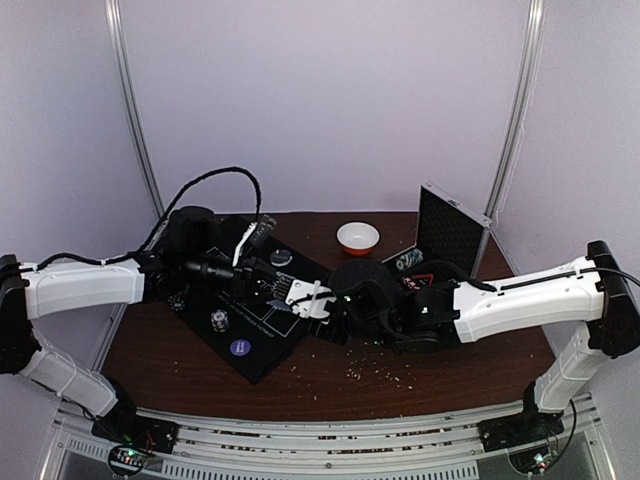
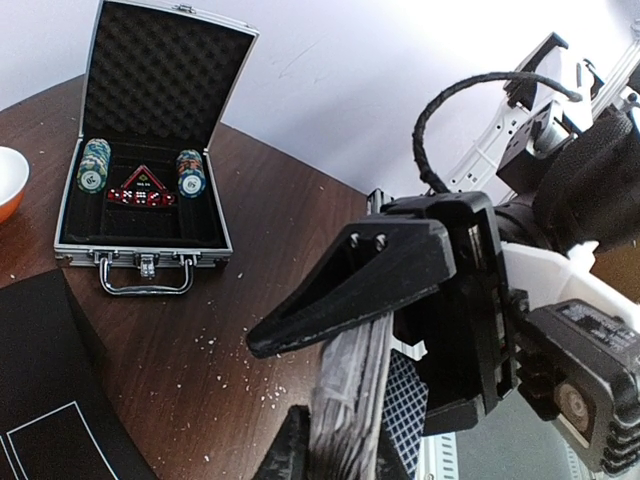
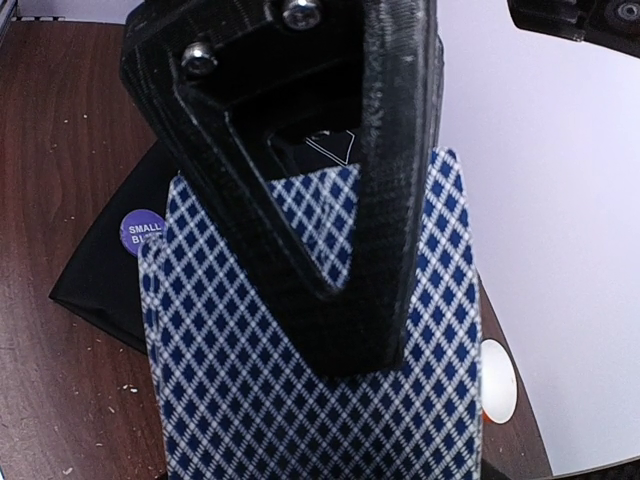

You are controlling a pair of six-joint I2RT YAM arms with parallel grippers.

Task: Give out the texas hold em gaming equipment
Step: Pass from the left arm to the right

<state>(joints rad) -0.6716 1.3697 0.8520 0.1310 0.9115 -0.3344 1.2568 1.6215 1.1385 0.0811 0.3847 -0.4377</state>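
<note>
My left gripper (image 2: pixel 279 382) is shut on a deck of playing cards (image 2: pixel 348 400), seen edge-on between its black fingers. One card with a blue diamond-patterned back (image 3: pixel 250 400) stands off the deck's far side. My right gripper (image 3: pixel 350 400) is on that card: its upper finger (image 3: pixel 340 250) lies flat on the card's back, and the lower finger is hidden behind it. In the top view both grippers (image 1: pixel 300 295) (image 1: pixel 338 300) meet over the black mat's right corner. A purple disc (image 1: pixel 240 347), a small chip stack (image 1: pixel 219 320) and a pale grey disc (image 1: pixel 282 257) lie on the mat.
The black mat (image 1: pixel 255 365) covers the table's left half. A silver case (image 2: pixel 140 240) stands open at the back right with two chip stacks (image 2: pixel 93 165) inside. The white bowl with an orange rim (image 1: pixel 357 237) sits at the back middle. White crumbs dot the brown table (image 1: pixel 370 375).
</note>
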